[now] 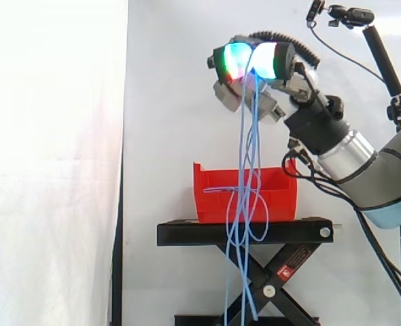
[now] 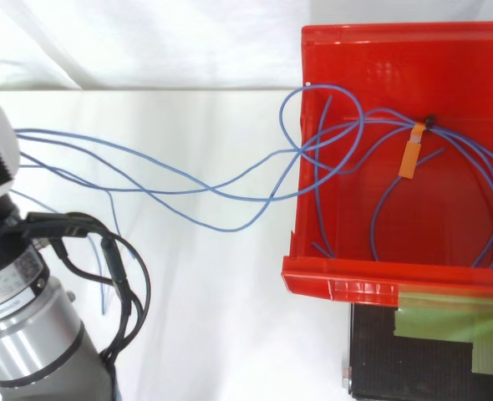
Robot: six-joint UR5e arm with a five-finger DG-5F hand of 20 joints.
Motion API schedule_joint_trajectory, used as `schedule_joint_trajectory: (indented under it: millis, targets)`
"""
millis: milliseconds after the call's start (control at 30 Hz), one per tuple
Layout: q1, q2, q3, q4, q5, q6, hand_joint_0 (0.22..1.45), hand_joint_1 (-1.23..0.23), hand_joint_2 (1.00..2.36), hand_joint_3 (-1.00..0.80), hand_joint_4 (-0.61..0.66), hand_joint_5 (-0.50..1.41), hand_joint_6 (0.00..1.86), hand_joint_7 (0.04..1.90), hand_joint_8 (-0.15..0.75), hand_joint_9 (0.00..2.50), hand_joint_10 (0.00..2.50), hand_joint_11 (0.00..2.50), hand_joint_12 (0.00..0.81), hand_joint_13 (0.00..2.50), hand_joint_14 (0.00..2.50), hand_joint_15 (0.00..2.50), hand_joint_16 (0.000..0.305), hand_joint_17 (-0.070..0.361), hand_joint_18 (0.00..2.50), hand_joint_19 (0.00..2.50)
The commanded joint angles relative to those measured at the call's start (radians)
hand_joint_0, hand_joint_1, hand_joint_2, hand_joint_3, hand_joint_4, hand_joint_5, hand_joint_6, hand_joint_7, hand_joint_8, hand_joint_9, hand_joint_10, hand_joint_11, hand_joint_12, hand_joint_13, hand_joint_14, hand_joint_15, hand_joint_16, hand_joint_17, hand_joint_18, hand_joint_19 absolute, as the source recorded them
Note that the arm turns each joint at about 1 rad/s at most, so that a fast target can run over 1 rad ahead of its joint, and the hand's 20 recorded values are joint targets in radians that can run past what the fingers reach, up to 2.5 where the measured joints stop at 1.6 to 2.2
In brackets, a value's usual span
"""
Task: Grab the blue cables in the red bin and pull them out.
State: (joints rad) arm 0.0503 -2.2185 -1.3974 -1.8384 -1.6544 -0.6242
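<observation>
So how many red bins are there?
1. The bin sits on the black stand. Blue cables run from it up to the robot hand, which grips them. Another could hide outside the views.

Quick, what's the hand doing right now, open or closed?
Hand: closed, pinching the blue cables, which hang from it over the red bin.
</observation>
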Motion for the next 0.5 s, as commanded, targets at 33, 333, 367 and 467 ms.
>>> schedule_joint_trajectory:
  millis: [33,333,367,467]
  targets:
    - [0.020,0.000,0.000,-0.311,0.217,0.171,0.80,-1.01,1.00,-1.00,0.24,0.99,0.26,0.78,0.304,1.51,0.01,1.99,0.295,1.11,2.50,0.52,0.040,0.090,1.12,1.53]
    - [0.066,-0.001,0.000,-0.645,0.397,0.314,0.80,-1.01,1.00,-1.00,0.23,0.99,0.26,0.77,0.306,1.51,0.01,1.98,0.296,1.11,2.50,0.52,0.041,0.091,1.12,1.54]
    - [0.066,-0.001,0.000,-0.645,0.397,0.314,0.80,-1.01,1.00,-1.00,0.23,0.99,0.26,0.77,0.309,1.51,0.01,1.97,0.293,1.11,2.50,0.52,0.040,0.090,1.11,1.52]
    - [0.082,0.000,0.000,-0.771,0.413,0.307,0.80,-1.01,1.00,-1.00,0.23,0.99,0.26,0.77,0.305,1.51,0.01,1.98,0.297,1.11,2.50,0.52,0.040,0.091,1.11,1.53]
